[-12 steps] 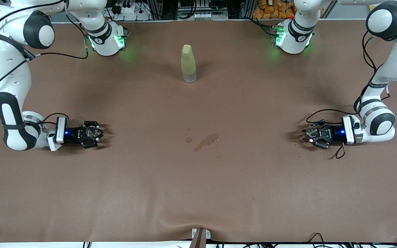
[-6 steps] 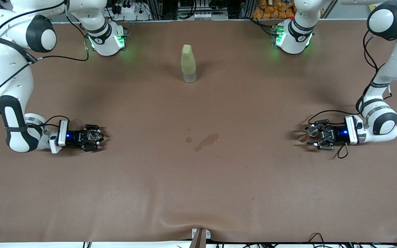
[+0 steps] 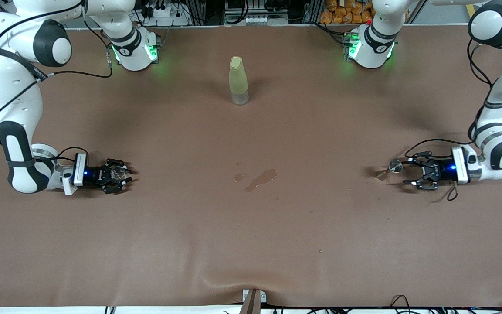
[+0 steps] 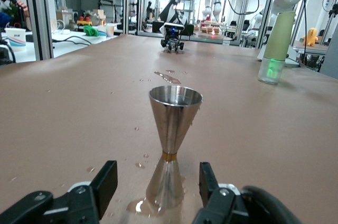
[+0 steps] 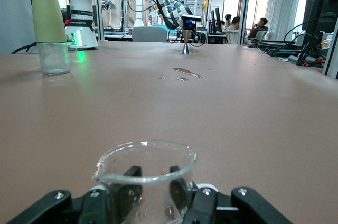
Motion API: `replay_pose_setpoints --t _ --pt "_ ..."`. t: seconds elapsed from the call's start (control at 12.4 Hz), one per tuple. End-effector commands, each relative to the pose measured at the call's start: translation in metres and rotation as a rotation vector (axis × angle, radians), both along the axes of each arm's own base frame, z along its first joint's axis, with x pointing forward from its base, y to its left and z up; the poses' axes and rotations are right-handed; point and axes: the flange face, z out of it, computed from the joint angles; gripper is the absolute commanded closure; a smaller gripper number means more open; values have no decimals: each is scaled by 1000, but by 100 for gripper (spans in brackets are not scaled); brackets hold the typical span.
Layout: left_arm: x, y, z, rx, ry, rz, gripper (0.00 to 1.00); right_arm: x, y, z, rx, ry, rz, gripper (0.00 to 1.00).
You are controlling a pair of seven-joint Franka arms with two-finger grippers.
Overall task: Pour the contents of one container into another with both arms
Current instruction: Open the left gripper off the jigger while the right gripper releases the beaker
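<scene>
Metal cup (image 4: 173,145) is standing upright on the table (image 3: 251,226) at the left arm's end, just clear of the left gripper (image 3: 413,174), whose jaws are sitting open and gripping nothing. Right gripper (image 3: 122,175) is lying low at the right arm's end with the glass cup (image 5: 145,179) between its fingers (image 5: 124,197); can't tell if they're gripping it.

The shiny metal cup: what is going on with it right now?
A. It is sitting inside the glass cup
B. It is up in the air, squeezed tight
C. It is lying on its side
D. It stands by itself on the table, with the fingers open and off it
D: the shiny metal cup stands upright on the table, and the left gripper has its fingers spread apart, clear of it.
</scene>
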Motion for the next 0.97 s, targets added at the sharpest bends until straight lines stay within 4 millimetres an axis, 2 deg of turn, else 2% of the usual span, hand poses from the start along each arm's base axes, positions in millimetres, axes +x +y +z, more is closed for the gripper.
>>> replay_pose_setpoints --t 0.0,0.16,0.24,0.32,0.4,0.49,0.65,0.89 --pt "11 19 53 125 65 -44 29 0 -8 -4 19 -47 -8 10" --pt "26 22 105 260 173 -44 29 0 -14 -1 14 -52 -14 0" --pt "29 22 128 311 226 -25 29 1 -17 2 7 -56 -13 0" --pt "36 11 160 367 235 -28 27 1 -26 9 -16 -64 -14 0" --pt "35 12 183 431 262 -19 27 2 -35 16 -45 -65 -17 0" --pt "33 14 214 501 300 15 26 2 -48 24 -81 -22 -32 0" --pt "31 14 267 577 370 111 23 -1 -71 49 -197 125 -18 0" --pt "21 16 335 708 454 249 23 -1 -106 102 -370 342 -59 0"
